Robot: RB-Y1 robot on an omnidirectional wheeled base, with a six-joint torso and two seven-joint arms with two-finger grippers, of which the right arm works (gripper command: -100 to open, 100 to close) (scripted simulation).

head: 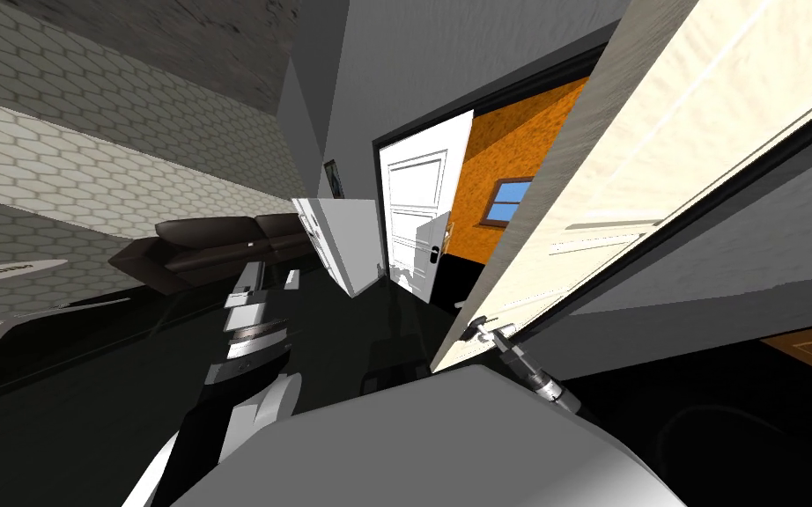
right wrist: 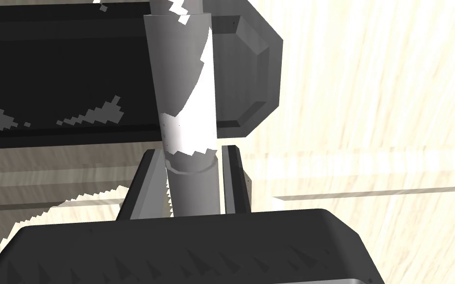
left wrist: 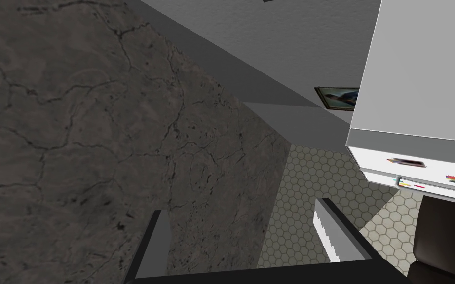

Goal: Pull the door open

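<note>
The cream door [head: 660,158] stands at our near right, seemingly angled off its dark frame [head: 730,189]. Our right claw [right wrist: 190,157] is clenched on its grey handle [right wrist: 189,98], so drawing back should swing it. Our left claw [left wrist: 241,213] hangs released on the left, out of the way.

The door [head: 624,176] stands to my right, its handle [right wrist: 189,98] between the fingers of my right claw [right wrist: 190,160]. Ahead stands a fridge [head: 343,242], a sofa [head: 210,251] to its left, a second door [head: 417,202] to its right.
</note>
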